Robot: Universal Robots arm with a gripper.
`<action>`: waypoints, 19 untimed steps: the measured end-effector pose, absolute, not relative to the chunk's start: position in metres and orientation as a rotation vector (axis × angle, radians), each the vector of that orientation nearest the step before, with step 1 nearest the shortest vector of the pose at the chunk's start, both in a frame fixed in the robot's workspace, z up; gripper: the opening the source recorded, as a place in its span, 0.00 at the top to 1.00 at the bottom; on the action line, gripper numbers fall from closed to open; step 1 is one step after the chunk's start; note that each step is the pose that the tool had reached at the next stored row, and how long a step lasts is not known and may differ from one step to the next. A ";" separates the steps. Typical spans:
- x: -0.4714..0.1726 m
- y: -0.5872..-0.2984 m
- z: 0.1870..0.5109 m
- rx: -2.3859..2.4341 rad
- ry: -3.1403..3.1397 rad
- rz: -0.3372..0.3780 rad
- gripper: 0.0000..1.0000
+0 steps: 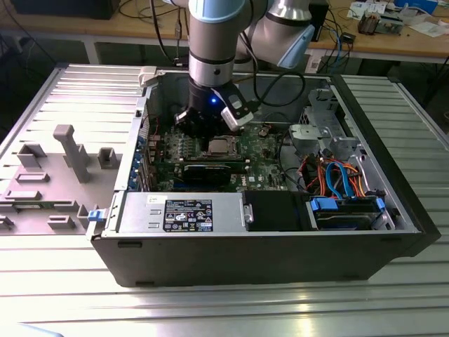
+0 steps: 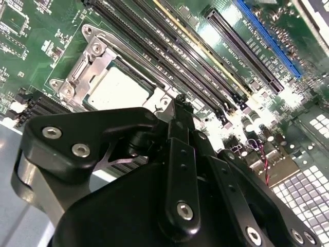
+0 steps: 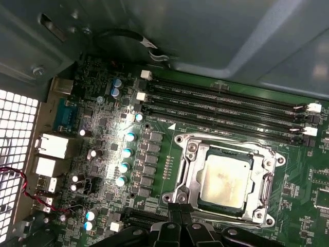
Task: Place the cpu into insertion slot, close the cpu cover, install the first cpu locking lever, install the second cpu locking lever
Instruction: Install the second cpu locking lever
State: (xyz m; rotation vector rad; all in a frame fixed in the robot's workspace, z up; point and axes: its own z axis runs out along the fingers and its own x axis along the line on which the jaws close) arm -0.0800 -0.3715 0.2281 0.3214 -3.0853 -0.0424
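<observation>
While the cpu [image 3: 226, 180] sat flat in its socket on the green motherboard [image 3: 103, 128], its pale metal top showed through the square window of the cpu cover [image 3: 187, 172], which lay down around it as a silver frame. In the second wrist view the same chip [image 2: 119, 88] and frame [image 2: 92, 64] appeared just past the claw [image 2: 180, 100], whose black fingers met in a closed tip with nothing between them, poised just beside one edge of the cover. Whether the tip touched the frame could not be told.

Along one side of the socket ran the long black memory slots [image 3: 226, 108], close to the frame's edge and leaving little room there. On the opposite side the claw's black linkage [image 3: 180, 231] crowded the socket's edge. A bank of small round capacitors [image 3: 126, 159] stood near a third side, with small square parts between.

From the exterior view the arm [image 1: 214, 42] reached down into the open computer case [image 1: 280, 239], the claw [image 1: 200, 125] hanging just above the board beside the cpu [image 1: 220, 147]. That view also showed the case resting on a ribbed metal counter [image 1: 393, 295], with the silver power supply [image 1: 182, 214] along the near wall and a grey fixture [image 1: 70, 151] well apart at the exterior view's left.
</observation>
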 end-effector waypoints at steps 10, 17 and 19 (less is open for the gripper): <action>-0.076 -0.370 0.239 0.321 -3.083 -0.038 0.89; -0.076 -0.370 0.248 0.321 -3.083 -0.038 0.89; -0.076 -0.370 0.248 0.321 -3.083 -0.038 0.89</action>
